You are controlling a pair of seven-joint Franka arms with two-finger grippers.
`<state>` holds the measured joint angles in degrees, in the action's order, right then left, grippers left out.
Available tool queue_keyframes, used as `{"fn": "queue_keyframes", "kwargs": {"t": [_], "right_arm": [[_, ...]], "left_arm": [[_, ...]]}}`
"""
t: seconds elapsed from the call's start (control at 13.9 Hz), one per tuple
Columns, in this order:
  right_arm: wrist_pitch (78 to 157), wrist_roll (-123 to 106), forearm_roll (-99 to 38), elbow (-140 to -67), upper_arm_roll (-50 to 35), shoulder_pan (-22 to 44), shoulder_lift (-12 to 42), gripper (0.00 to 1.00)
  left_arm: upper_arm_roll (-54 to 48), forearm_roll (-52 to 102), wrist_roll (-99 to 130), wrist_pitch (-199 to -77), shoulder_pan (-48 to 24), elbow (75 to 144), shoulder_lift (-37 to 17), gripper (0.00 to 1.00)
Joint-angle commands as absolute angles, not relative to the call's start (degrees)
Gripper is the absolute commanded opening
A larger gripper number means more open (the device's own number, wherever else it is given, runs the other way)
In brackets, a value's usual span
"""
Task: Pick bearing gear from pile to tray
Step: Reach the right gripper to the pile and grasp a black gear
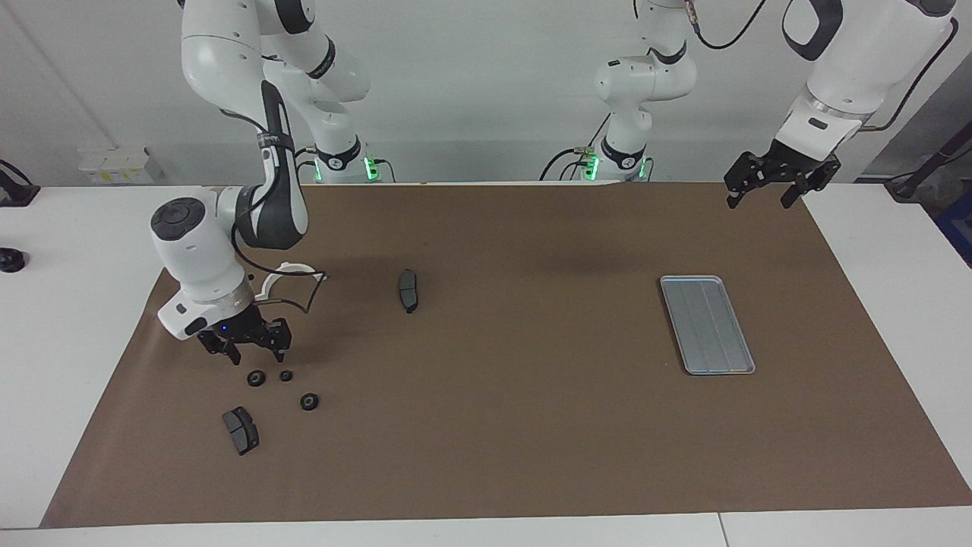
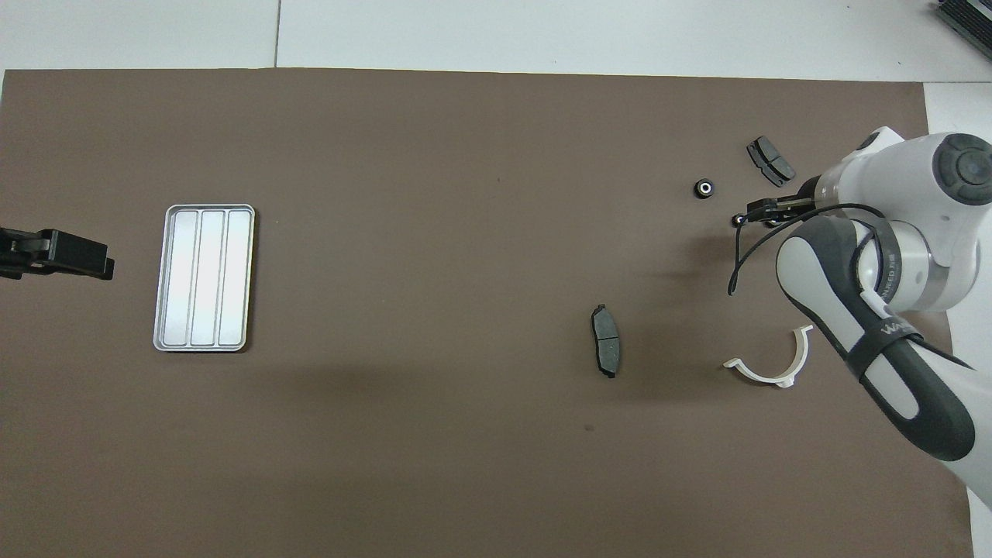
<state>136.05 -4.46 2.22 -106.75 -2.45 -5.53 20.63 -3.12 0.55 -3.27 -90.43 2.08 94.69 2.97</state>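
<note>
Three small black bearing gears lie close together on the brown mat at the right arm's end: two side by side (image 1: 257, 377) (image 1: 285, 375) and a third (image 1: 309, 401) farther from the robots, which also shows in the overhead view (image 2: 704, 187). My right gripper (image 1: 254, 355) is open and empty, low over the mat right by the two gears, not touching them. In the overhead view the right arm hides most of it. The silver ridged tray (image 1: 706, 324) (image 2: 204, 208) lies empty toward the left arm's end. My left gripper (image 1: 761, 202) waits open, raised over the mat's edge.
A dark brake pad (image 1: 240, 430) lies just farther out than the gears, and another (image 1: 408, 290) (image 2: 605, 339) lies toward the table's middle. A white half-ring (image 1: 292, 272) (image 2: 775, 364) lies under the right arm. The brown mat (image 1: 531, 425) covers the table between gears and tray.
</note>
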Motion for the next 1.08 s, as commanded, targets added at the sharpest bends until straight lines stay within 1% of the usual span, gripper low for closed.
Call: {"fn": "queue_keyframes", "kwargs": {"t": [0.0,0.22,0.36,0.58,0.94,1.01], "right_arm": [[138.4,-5.1,3.7,-106.2,-2.7,-5.7,23.3,0.72],[140.4,-4.1,6.2,-105.9,-2.7,-5.5,25.1,0.65],[140.3,-3.5,6.2,-105.5,-2.7,-4.5,25.5,0.62],[137.3,-3.3,7.4,-103.1,-2.7,-3.3,25.8,0.60],[137.4,-3.3,7.6,-103.4,-2.7,-3.3,25.9,0.59],[137.3,-3.3,7.6,-103.4,-2.7,-3.4,25.9,0.57]], "left_arm": [[-3.6,0.4,-2.9,-91.0,2.8,96.3,4.6,1.00],[-3.5,0.4,-2.9,-91.0,2.7,96.3,4.6,1.00],[-3.5,0.4,-2.9,-91.0,2.7,96.3,4.6,1.00],[-3.5,0.4,-2.9,-91.0,2.8,96.4,4.6,1.00],[-3.5,0.4,-2.9,-90.9,2.7,96.3,4.6,1.00],[-3.5,0.4,-2.9,-91.0,2.8,96.4,4.6,1.00]]}}
